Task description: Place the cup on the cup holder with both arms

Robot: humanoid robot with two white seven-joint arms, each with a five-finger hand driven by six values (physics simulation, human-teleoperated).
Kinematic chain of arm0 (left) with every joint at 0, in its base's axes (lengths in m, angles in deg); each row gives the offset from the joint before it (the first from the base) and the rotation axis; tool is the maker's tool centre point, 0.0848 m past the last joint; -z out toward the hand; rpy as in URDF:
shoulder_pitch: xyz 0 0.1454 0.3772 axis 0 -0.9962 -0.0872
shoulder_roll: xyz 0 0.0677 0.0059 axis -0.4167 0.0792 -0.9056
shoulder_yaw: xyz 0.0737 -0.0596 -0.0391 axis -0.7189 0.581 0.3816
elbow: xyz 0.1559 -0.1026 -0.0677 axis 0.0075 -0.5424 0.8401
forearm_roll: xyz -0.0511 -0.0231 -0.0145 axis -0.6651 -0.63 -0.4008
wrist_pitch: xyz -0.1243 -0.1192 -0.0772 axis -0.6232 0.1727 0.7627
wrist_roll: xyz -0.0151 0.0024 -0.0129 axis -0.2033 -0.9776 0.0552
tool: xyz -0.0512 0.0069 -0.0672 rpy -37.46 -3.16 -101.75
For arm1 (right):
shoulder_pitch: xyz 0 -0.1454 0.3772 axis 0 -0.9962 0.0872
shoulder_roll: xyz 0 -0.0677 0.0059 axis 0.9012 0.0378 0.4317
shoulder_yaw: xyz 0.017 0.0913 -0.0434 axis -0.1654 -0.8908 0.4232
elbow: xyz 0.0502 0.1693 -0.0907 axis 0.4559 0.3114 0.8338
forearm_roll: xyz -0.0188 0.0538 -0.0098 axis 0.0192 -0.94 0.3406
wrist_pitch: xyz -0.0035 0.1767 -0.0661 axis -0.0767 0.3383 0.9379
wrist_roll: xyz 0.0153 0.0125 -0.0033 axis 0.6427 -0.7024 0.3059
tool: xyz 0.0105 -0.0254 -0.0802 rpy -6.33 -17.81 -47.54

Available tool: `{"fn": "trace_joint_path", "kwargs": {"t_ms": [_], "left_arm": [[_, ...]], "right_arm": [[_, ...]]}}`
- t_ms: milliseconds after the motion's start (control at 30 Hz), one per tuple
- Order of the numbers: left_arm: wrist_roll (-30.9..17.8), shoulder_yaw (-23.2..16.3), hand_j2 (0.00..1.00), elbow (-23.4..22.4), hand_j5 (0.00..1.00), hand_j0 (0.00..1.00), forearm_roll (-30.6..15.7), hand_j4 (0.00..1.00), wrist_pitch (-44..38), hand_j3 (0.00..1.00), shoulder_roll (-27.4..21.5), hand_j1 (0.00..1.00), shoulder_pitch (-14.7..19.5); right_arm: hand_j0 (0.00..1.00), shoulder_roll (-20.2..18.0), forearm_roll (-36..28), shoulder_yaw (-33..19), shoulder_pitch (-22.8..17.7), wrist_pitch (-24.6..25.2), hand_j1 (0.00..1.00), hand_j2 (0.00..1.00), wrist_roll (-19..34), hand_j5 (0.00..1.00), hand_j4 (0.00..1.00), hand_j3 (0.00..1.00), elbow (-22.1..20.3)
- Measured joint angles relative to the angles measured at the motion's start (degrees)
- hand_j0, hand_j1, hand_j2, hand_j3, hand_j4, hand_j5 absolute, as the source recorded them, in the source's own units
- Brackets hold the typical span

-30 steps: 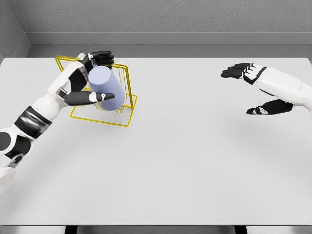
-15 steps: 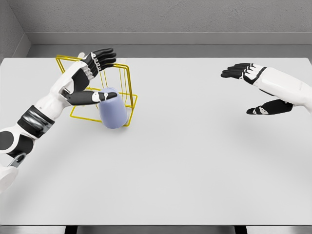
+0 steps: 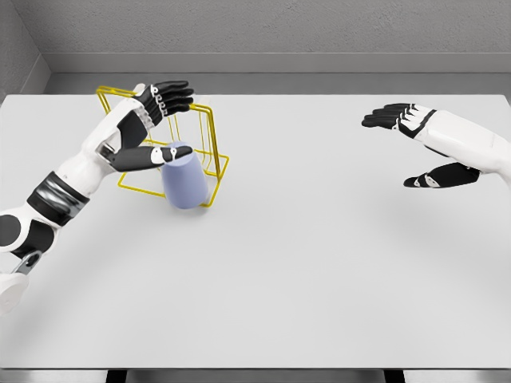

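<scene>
Upper left, the lavender cup (image 3: pixel 184 177) leans on the yellow wire holder (image 3: pixel 209 144); left robot hand (image 3: pixel 152 124) spread. Right robot hand (image 3: pixel 415 148) spread upper right; wide bare counter (image 3: pixel 303 263) between.

We see a bare simulated test room, not a home: a plain white table (image 3: pixel 319 263) fills the frame, with flat grey walls (image 3: pixel 279 28) across the top edge.

no readable text (or labels) anywhere
</scene>
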Motion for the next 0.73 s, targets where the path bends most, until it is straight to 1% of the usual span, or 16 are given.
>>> {"fn": "trace_joint_path", "kwargs": {"t_ms": [67, 133, 200, 367, 433, 533, 633, 733], "left_arm": [[0.0, 0.0, 0.94, 0.0, 0.94, 0.94, 0.0, 0.94, 0.0, 0.94, -0.1, 0.94, 0.0], [0.0, 0.1, 0.99, 0.2, 0.99, 0.99, 0.0, 0.99, 0.0, 0.99, -0.2, 0.99, 0.0], [0.0, 0.2, 0.99, 0.9, 0.99, 0.99, -0.1, 0.99, 0.1, 0.99, -0.7, 0.99, 0.0], [0.0, 0.9, 1.00, 2.8, 1.00, 1.00, -0.2, 1.00, 0.5, 1.00, -3.7, 1.00, -0.7], [0.0, 1.7, 1.00, 3.3, 1.00, 1.00, -0.3, 1.00, 0.7, 1.00, -5.0, 1.00, -1.5], [0.0, 3.7, 1.00, 3.6, 1.00, 1.00, -0.5, 1.00, 1.6, 1.00, -6.8, 1.00, -3.6], [0.0, 6.7, 1.00, 3.7, 1.00, 1.00, -0.5, 1.00, 3.7, 1.00, -8.2, 1.00, -7.6], [0.0, 10.1, 1.00, 3.8, 1.00, 1.00, -0.5, 1.00, 5.7, 1.00, -9.2, 1.00, -10.5]], "right_arm": [[1.00, 0.0, 0.0, 0.0, 0.0, 0.0, 1.00, 1.00, 0.0, 1.00, 1.00, 1.00, 0.0], [1.00, 0.0, 0.0, 0.0, 0.0, 0.0, 1.00, 1.00, 0.0, 1.00, 1.00, 1.00, 0.0], [1.00, 0.0, 0.0, 0.0, 0.0, 0.0, 1.00, 1.00, 0.0, 1.00, 1.00, 1.00, 0.0], [1.00, 0.0, 0.0, 0.0, 0.0, 0.0, 1.00, 1.00, 0.0, 1.00, 1.00, 1.00, 0.0], [1.00, 0.0, 0.0, 0.0, 0.0, 0.0, 1.00, 1.00, 0.0, 1.00, 1.00, 1.00, 0.0], [1.00, 0.0, 0.0, 0.0, 0.0, 0.0, 1.00, 1.00, 0.0, 1.00, 1.00, 1.00, 0.0], [1.00, 0.0, 0.0, 0.0, 0.0, 0.0, 1.00, 1.00, 0.0, 1.00, 1.00, 1.00, 0.0], [1.00, 0.0, 0.0, 0.0, 0.0, 0.0, 1.00, 1.00, 0.0, 1.00, 1.00, 1.00, 0.0]]}}
